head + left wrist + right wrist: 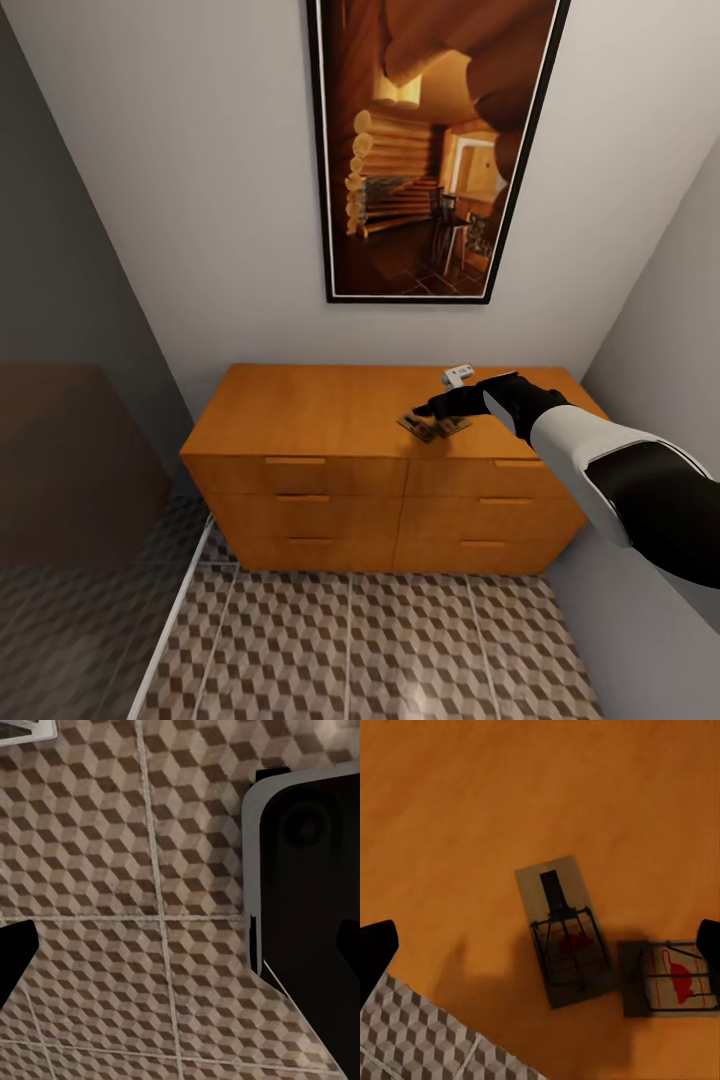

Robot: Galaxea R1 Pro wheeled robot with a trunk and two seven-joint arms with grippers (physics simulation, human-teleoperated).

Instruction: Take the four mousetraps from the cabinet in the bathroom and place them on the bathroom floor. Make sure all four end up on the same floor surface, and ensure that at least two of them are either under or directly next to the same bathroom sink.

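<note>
The orange-brown cabinet (320,412) stands against the wall. Two mousetraps (433,427) lie side by side near the right of its flat top. My right gripper (432,408) hovers just above them, open and empty. In the right wrist view one mousetrap (564,934) sits between the spread fingers, its red spot under dark wire. The second mousetrap (671,979) lies beside it, near one fingertip (709,941). My left gripper (180,949) hangs open over the cube-patterned bathroom floor (112,855), holding nothing. The sink is out of view.
A small white object (458,375) rests at the back of the cabinet top. A large framed picture (430,150) hangs above. A grey wall (660,330) closes in on the right. My dark base (307,892) is beside the left gripper. Floor tiles (400,640) lie before the drawers.
</note>
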